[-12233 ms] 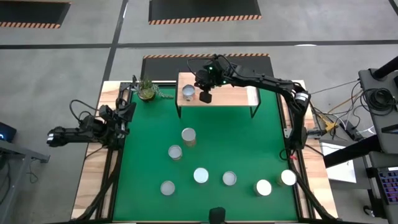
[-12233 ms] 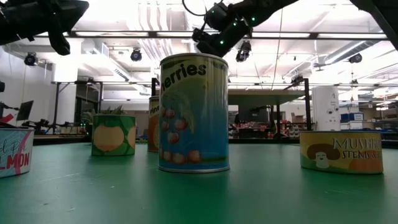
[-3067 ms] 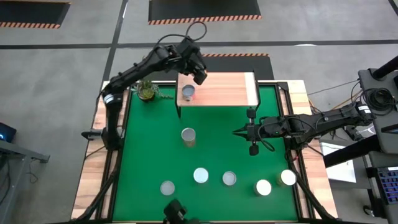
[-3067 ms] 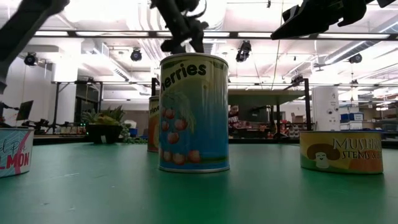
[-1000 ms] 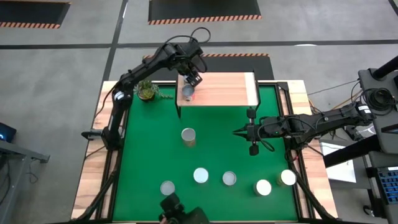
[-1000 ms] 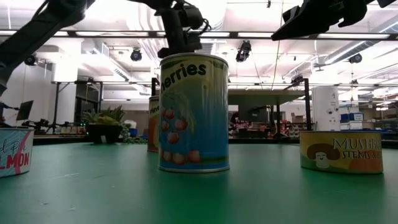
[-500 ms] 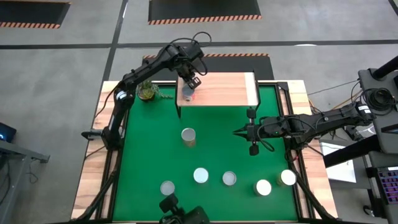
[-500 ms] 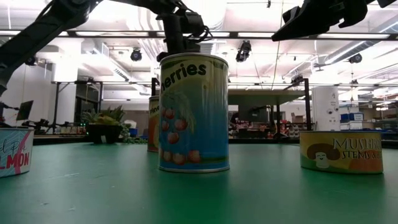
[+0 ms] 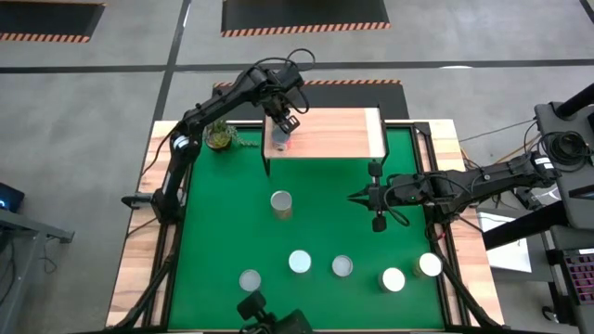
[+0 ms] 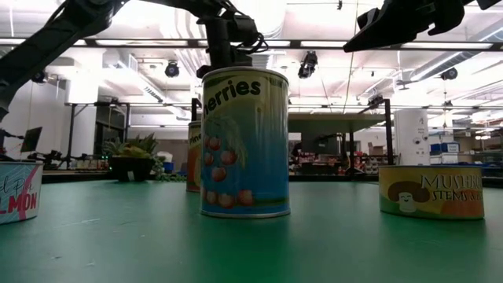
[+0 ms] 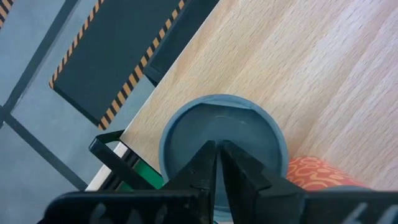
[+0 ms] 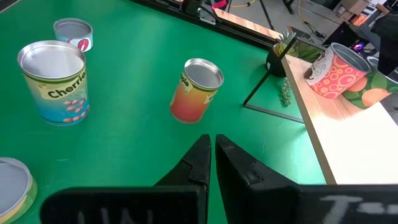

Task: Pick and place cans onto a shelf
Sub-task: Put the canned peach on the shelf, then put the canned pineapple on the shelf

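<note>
Since twelve seconds ago the arms have swapped roles: the left gripper (image 9: 288, 123) now reaches over the shelf (image 9: 334, 134) at the table's (image 9: 223, 232) far edge, its fingers (image 11: 239, 171) drawn nearly together above a can (image 11: 222, 143) standing on the shelf's left end, while the right gripper (image 9: 360, 197) has pulled back and hovers narrow above the right side of the green top. Two cans sit on the shelf's left end, one orange-patterned (image 12: 333, 68). Another can (image 9: 281, 203) stands mid-table, and five more are spread along the near edge, among them a cherries can (image 10: 244, 143). A potted plant (image 9: 219, 135) sits at the far left corner.
</note>
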